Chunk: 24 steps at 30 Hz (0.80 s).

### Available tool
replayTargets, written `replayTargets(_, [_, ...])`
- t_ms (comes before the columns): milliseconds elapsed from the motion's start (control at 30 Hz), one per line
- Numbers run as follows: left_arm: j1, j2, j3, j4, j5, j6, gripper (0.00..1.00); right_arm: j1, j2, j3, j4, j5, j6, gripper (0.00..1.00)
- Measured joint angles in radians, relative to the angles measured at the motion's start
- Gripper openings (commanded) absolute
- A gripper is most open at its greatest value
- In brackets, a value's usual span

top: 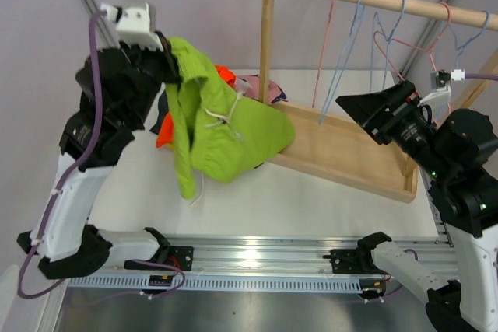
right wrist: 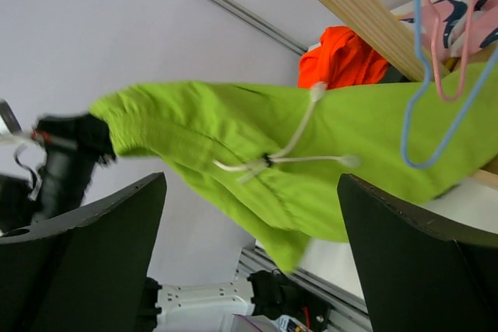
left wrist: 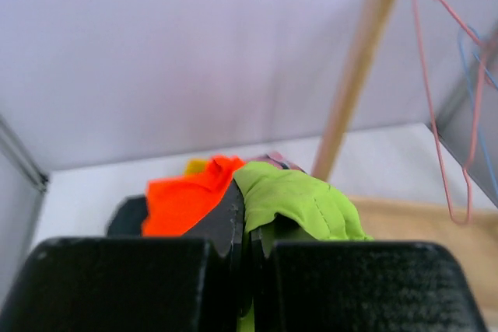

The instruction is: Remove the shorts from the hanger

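Note:
My left gripper is shut on the waistband of the lime green shorts and holds them raised over the left of the table; the cloth hangs down and its lower end drapes over the rack's wooden base. In the left wrist view the green cloth is pinched between the closed fingers. The shorts also fill the right wrist view, with a white drawstring. My right gripper is open and empty by the rack, to the right of the shorts. Orange shorts, pink patterned shorts and dark shorts lie behind.
A wooden hanger rack stands at the back right, its rail carrying several empty wire hangers, pink and blue. Grey walls close the back. A metal rail runs along the near edge between the arm bases.

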Motion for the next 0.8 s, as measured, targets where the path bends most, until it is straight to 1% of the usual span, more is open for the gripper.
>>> replayTargets(67, [0.072,0.082,0.145,-0.031,0.037,0.014,0.00,0.000,-0.043,-0.012,-0.027,0.018,-0.016,0.99])
replayTargets(200, [0.207,0.301,0.523,-0.107,0.130,0.021,0.00,0.000,-0.095,-0.043,-0.074,0.051,-0.047,0.99])
replayTargets(233, [0.235,0.346,0.591,-0.100,0.154,0.019,0.00,0.000,-0.111,-0.060,-0.084,0.058,-0.055,1.00])
replayTargets(300, [0.293,0.398,0.657,-0.090,0.201,0.007,0.00,0.000,-0.137,-0.097,-0.101,0.067,-0.065,0.99])
replayTargets(400, [0.367,0.449,0.669,-0.056,0.281,-0.023,0.00,0.000,-0.187,-0.172,-0.120,0.076,-0.078,1.00])
replayTargets(500, [0.406,0.520,0.687,-0.015,0.339,-0.047,0.00,0.000,-0.238,-0.253,-0.128,0.075,-0.083,1.00])
replayTargets(700, [0.431,0.658,0.690,0.070,0.443,-0.097,0.00,0.000,-0.288,-0.349,-0.134,0.072,-0.086,0.99])
replayTargets(733, [0.431,0.672,0.679,0.079,0.455,-0.103,0.00,0.000,-0.291,-0.356,-0.134,0.072,-0.087,0.99])
replayTargets(800, [0.430,0.675,0.605,0.114,0.474,-0.117,0.00,0.000,-0.292,-0.362,-0.133,0.072,-0.089,0.99])
